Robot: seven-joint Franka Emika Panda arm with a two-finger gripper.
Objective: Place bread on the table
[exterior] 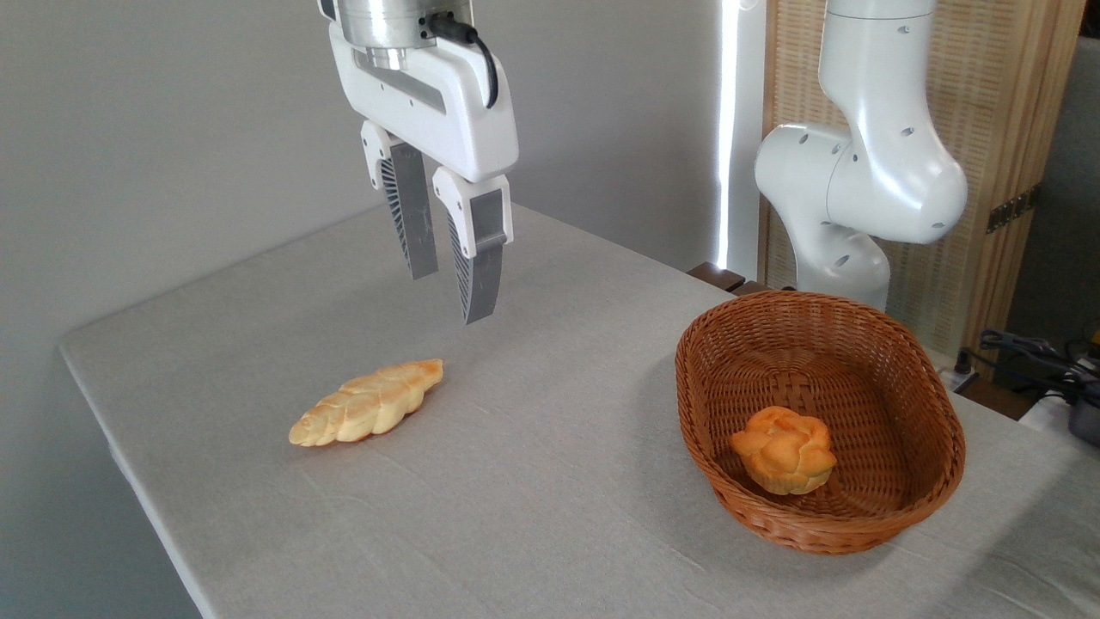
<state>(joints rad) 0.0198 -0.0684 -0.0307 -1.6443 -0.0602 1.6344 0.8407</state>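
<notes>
The bread (368,403), a long braided pale golden loaf, lies flat on the table (533,447), left of centre on the light grey cloth. My gripper (450,297) hangs in the air well above the loaf and slightly to its right. Its two ribbed grey fingers (409,215) point down with a wide gap between them, open and empty. Nothing touches the bread.
A brown oval wicker basket (932,404) stands on the right of the table with a round orange flower-shaped bun (784,450) inside. The arm's white base (859,180) rises behind the basket. The table's left edge runs to the left of the loaf.
</notes>
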